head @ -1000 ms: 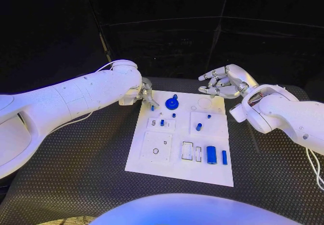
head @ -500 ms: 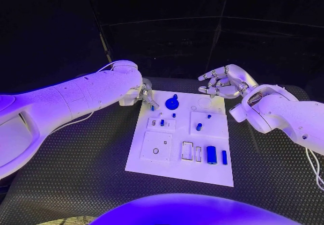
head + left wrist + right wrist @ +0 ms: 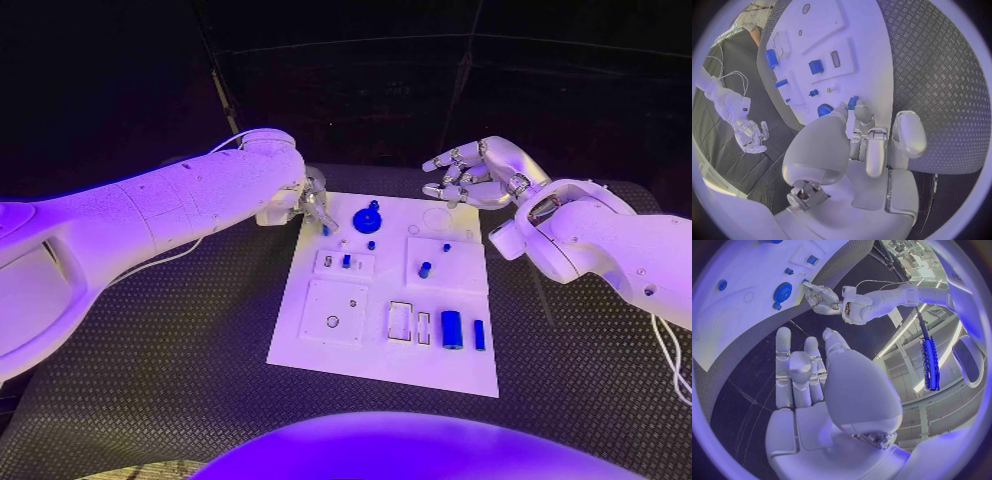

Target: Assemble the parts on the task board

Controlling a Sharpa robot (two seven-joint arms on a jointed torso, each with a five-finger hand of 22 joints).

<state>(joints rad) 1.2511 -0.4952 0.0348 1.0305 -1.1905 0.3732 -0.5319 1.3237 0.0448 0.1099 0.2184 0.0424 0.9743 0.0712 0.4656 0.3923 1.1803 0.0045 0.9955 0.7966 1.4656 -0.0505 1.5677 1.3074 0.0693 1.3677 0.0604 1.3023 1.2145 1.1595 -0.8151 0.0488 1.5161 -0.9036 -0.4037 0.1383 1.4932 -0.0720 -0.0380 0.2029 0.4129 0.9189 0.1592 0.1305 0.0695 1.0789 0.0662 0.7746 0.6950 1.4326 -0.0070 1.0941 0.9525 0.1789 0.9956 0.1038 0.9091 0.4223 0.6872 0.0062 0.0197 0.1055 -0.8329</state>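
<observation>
Head view, both hands unmoved, left hand [image 3: 307,203] fingers pinching blue part [image 3: 852,102] (board corner), right hand [image 3: 473,175] spread, empty.

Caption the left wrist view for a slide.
Left hand pinches a small blue part at the task board's edge; the right hand hovers open beyond.

White task board [image 3: 378,350] on black table [image 3: 173,370]

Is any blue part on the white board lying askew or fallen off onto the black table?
Nothing stands out. The blue parts, such as the round blue knob and the blue cylinder, sit on the white task board; none is visible on the black table.
</observation>
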